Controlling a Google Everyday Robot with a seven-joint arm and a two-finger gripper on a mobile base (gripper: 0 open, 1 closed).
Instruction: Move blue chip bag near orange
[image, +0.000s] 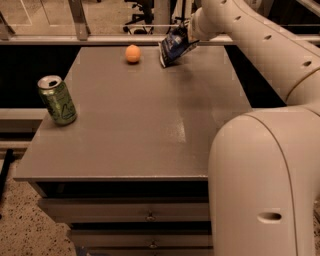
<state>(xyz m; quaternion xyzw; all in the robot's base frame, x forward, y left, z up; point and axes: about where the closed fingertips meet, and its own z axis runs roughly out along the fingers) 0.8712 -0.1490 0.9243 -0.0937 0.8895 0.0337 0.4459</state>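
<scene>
Dark navy with white lettering, the blue chip bag (174, 46) is at the far edge of the grey table (150, 130), a little right of centre. It is tilted, with its upper end pointing up and to the right into the gripper (187, 34) and its lower left corner down by the tabletop. Whether that corner touches the surface cannot be told. The gripper sits just above and to the right of the bag and is clamped on the bag's upper right end, so the bag hangs down and to the left from it.

The orange (132, 53) rests on the table just left of the bag, near the far edge. A narrow strip of bare tabletop shows between the two.

The white arm (260, 45) reaches the gripper from the right, passing over the table's far right corner. The robot's rounded white body (265, 190) fills the near right of the view.

A green drink can (58, 100) stands upright near the table's left edge, well apart from both the orange and the bag. Drawer fronts (150, 217) show below the table's near edge.
</scene>
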